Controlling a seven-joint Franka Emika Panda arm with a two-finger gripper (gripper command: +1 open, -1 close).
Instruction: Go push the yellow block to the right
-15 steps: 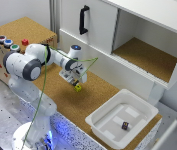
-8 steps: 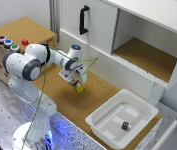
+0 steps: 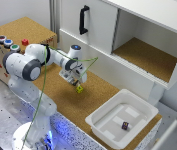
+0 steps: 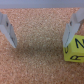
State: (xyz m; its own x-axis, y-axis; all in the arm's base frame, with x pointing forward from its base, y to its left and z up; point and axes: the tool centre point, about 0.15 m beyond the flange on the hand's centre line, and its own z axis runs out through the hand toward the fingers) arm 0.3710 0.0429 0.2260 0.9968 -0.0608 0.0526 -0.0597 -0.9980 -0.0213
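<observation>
Dark marks on the yellow block (image 4: pixel 75 50), perhaps an "N", too blurred to read surely

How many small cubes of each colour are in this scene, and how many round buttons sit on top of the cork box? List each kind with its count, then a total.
Yellow block: 1
Dark cube in the white tray: 1
Red cube on the cork box: 1
Round buttons on the cork box: 3
Total: 6
</observation>
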